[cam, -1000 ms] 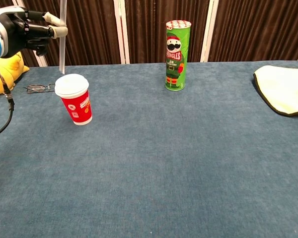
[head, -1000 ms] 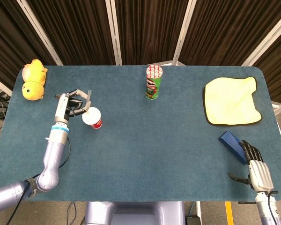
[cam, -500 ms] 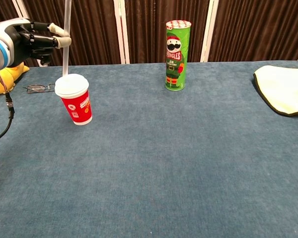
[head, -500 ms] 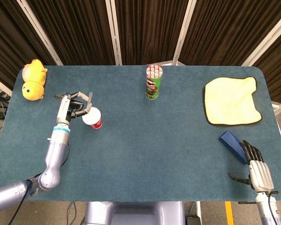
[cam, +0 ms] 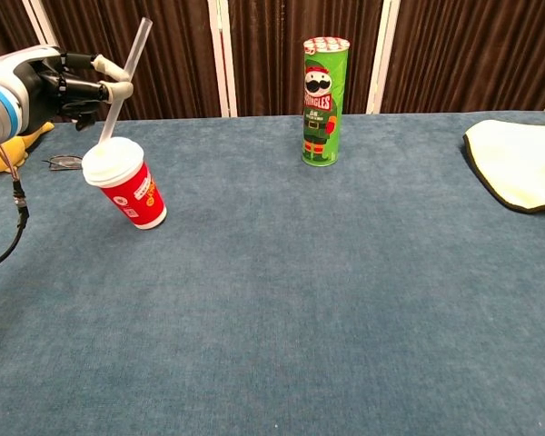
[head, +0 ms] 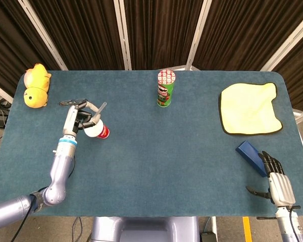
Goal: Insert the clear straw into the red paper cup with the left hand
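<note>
Right now: clear straw (cam: 124, 78) pinched near its middle by the left hand (cam: 65, 80), slanted, low end down on the white lid (cam: 111, 161) of the red paper cup (cam: 134, 194). Cannot tell whether the tip is through the lid hole or only pushing on top. Cup leaning over, top tipped toward the left hand, standing on one edge of its bottom on the counter (cam: 345, 291).

Could go wrong from here:
- Cup falling flat, if pushed more from the side by the straw. Light and empty-looking, so easy to knock.
- Straw sliding off the smooth lid and missing the hole, because of the slant.
- Straw bending or slipping in the pinch, being thin and slick.
- Better to stand the straw straight up first, then push down gently.

How things look and feel:
- Straw: long, thin, see-through plastic tube.
- Cup: red paper with small prints, wider at the top, round white plastic lid.
- Counter: covered in soft, fuzzy blue-green cloth, so not slippery.

Farther out:
- Small dark thing like glasses (cam: 63, 162) just behind the cup.
- Soft yellow duck toy (head: 35, 85) near the far left corner.
- Tall green Pringles can (cam: 324, 102), upright, well apart from the cup.
- Floppy yellow cloth (head: 250, 108) with a dark edge, far right.
- Flat blue block (head: 250, 156) just beside the right hand (head: 275, 177), resting with loose, empty fingers at the near right edge.
</note>
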`<move>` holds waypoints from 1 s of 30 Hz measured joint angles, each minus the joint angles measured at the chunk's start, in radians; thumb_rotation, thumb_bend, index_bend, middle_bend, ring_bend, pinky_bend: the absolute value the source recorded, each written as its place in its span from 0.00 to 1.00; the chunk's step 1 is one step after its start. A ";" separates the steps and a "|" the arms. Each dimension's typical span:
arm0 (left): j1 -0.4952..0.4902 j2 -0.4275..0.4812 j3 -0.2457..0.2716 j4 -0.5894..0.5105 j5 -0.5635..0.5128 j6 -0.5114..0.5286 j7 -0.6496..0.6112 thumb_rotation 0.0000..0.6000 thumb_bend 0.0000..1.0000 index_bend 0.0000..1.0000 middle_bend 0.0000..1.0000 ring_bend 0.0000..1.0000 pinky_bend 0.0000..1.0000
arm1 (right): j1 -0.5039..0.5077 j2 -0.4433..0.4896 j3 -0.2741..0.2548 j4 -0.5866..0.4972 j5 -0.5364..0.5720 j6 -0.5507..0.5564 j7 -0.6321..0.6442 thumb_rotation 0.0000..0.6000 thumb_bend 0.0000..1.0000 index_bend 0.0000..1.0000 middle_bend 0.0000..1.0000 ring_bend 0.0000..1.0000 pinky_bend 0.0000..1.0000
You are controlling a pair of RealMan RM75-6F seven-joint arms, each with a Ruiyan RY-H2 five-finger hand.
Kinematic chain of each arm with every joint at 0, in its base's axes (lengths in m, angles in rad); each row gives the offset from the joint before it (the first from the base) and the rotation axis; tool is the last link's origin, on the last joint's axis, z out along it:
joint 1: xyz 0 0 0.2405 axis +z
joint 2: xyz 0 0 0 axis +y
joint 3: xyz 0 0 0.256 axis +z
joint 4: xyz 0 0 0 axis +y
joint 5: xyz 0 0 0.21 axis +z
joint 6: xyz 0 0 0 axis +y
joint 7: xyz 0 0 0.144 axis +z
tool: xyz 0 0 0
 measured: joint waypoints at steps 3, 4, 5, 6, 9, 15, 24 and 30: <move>0.002 -0.002 0.005 0.006 0.012 0.004 0.000 1.00 0.38 0.52 1.00 0.94 0.80 | -0.001 -0.001 0.001 0.000 0.000 0.002 -0.001 1.00 0.07 0.00 0.00 0.00 0.00; 0.002 -0.002 0.006 0.008 0.016 0.005 -0.001 1.00 0.38 0.52 1.00 0.94 0.80 | -0.001 -0.001 0.001 0.000 0.000 0.003 -0.001 1.00 0.07 0.00 0.00 0.00 0.00; 0.002 -0.003 0.006 0.008 0.020 0.006 -0.001 1.00 0.38 0.52 1.00 0.94 0.80 | -0.001 -0.001 0.001 0.000 0.000 0.002 -0.001 1.00 0.07 0.00 0.00 0.00 0.00; 0.002 -0.003 0.007 0.008 0.023 0.007 -0.002 1.00 0.38 0.52 1.00 0.94 0.80 | -0.001 -0.001 0.001 0.000 0.000 0.002 -0.002 1.00 0.07 0.00 0.00 0.00 0.00; 0.003 -0.002 0.006 0.007 0.035 0.011 -0.007 1.00 0.38 0.52 1.00 0.94 0.80 | -0.001 -0.001 0.001 0.000 0.001 0.002 -0.002 1.00 0.07 0.00 0.00 0.00 0.00; 0.007 -0.001 0.006 0.007 0.068 0.018 -0.028 1.00 0.38 0.52 1.00 0.94 0.80 | -0.002 -0.001 0.002 -0.002 0.001 0.003 -0.002 1.00 0.07 0.00 0.00 0.00 0.00; 0.016 0.006 0.016 0.007 0.093 0.016 -0.044 1.00 0.27 0.50 1.00 0.94 0.80 | -0.003 -0.002 0.002 -0.002 0.000 0.005 -0.004 1.00 0.07 0.00 0.00 0.00 0.00; 0.021 0.007 0.020 0.008 0.097 0.022 -0.043 1.00 0.20 0.48 1.00 0.94 0.80 | -0.003 -0.002 0.002 -0.004 0.000 0.005 -0.007 1.00 0.07 0.00 0.00 0.00 0.00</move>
